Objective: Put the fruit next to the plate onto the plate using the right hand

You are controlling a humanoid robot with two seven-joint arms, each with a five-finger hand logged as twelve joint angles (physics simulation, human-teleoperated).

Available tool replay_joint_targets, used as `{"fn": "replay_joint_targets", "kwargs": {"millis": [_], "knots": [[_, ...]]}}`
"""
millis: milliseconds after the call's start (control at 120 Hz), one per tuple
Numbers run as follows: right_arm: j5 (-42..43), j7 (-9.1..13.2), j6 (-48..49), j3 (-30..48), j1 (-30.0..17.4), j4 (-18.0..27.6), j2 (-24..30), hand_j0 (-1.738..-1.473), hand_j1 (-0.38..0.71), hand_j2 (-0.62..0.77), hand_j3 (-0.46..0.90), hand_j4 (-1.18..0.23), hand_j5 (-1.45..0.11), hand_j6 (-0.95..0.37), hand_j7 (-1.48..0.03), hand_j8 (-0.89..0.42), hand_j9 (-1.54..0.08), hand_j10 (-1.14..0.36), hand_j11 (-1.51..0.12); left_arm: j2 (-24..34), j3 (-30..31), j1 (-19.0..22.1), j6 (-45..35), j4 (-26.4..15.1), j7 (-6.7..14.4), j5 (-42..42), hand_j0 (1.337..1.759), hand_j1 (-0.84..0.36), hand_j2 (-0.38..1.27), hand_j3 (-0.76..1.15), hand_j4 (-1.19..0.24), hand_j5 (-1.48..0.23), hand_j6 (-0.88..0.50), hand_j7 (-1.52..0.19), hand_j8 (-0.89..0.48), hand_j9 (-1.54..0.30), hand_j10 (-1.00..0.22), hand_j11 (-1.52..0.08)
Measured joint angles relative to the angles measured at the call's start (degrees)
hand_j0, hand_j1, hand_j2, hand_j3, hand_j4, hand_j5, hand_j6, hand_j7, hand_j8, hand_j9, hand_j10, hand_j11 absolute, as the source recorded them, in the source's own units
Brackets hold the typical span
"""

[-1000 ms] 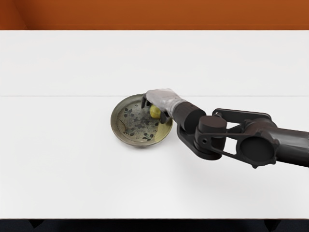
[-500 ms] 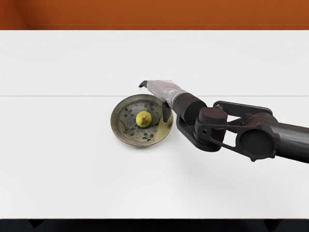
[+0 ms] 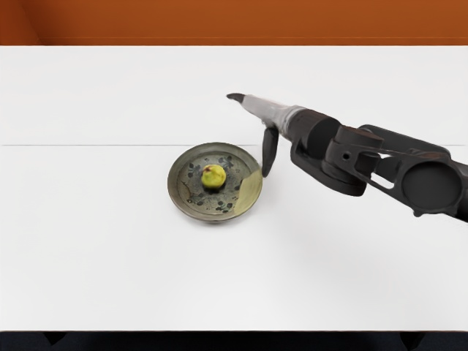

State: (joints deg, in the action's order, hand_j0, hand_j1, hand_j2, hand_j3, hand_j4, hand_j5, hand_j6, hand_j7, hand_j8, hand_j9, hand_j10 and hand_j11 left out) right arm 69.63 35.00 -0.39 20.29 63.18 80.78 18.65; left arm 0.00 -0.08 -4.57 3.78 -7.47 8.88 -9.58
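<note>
Fruit point(image 3: 213, 176) lies on the plate point(image 3: 175, 196) in the head view, just left of the plate's centre and touching nothing else. One second ago the right hand point(image 3: 265, 117) was curled around it over the plate's right half. Half a second ago it was already released. The hand has now withdrawn up and to the far right, clear of the rim, with its fingers extended, its thumb hanging down, and nothing held. Judgement: placement is complete and only retraction remains. The fruit is small, round, smooth and yellow-green, with a dark stem spot. The plate is round and shallow, olive-grey with dark mottling and a yellowish patch at its right rim. The table point(image 3: 110, 270) is flat, matte and white. The hand is pale grey with dark fingertips, and the arm is matte black.
</note>
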Motion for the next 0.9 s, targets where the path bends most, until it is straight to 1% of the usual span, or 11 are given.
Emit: {"fn": "replay_joint_targets", "kwargs": {"millis": [133, 267, 425, 750, 900], "knots": [[-6.7, 0.0, 5.2, 2.8, -0.2, 0.7, 5.2, -1.658, -0.34, 0.00, 0.00, -0.01, -0.01, -0.01, -0.01, -0.01, -0.01, -0.01, -0.01, 0.0, 0.0, 0.0, 0.0, 0.0, 0.0, 0.0, 1.658, 0.32, 0.00, 0.00, -0.02, -0.03, -0.02, -0.03, -0.02, -0.03, -0.02, -0.03], [-15.5, 0.0, 13.5, 5.2, -0.3, 0.9, 13.1, -1.658, -0.34, 0.00, 0.00, -0.01, -0.01, -0.01, -0.01, -0.01, -0.01, -0.01, -0.01, 0.0, 0.0, 0.0, 0.0, 0.0, 0.0, 0.0, 1.658, 0.32, 0.00, 0.00, -0.02, -0.03, -0.02, -0.03, -0.02, -0.03, -0.02, -0.03], [-21.4, 0.0, 20.1, 6.2, -0.5, 0.9, 19.4, -1.658, -0.35, 0.00, 0.00, 0.00, 0.00, -0.01, 0.00, -0.01, 0.00, 0.00, 0.00, 0.0, 0.0, 0.0, 0.0, 0.0, 0.0, 0.0, 1.658, 0.32, 0.00, 0.00, -0.02, -0.03, -0.02, -0.03, -0.02, -0.03, -0.02, -0.03], [-28.5, 0.0, 30.7, 7.8, -0.6, 0.5, 26.8, -1.658, -0.35, 0.00, 0.00, 0.00, 0.00, 0.00, 0.00, 0.00, 0.00, 0.00, 0.00, 0.0, 0.0, 0.0, 0.0, 0.0, 0.0, 0.0, 1.658, 0.32, 0.00, 0.00, -0.02, -0.03, -0.02, -0.03, -0.02, -0.03, -0.02, -0.03], [-31.3, -0.4, 34.2, 8.1, -0.7, 0.4, 30.1, -1.658, -0.35, 0.00, 0.00, 0.00, 0.00, -0.01, 0.00, 0.00, 0.00, 0.00, 0.00, 0.0, 0.0, 0.0, 0.0, -0.2, 0.0, 0.0, 1.658, 0.32, 0.00, 0.00, -0.02, -0.03, -0.02, -0.03, -0.02, -0.03, -0.02, -0.03]]}}
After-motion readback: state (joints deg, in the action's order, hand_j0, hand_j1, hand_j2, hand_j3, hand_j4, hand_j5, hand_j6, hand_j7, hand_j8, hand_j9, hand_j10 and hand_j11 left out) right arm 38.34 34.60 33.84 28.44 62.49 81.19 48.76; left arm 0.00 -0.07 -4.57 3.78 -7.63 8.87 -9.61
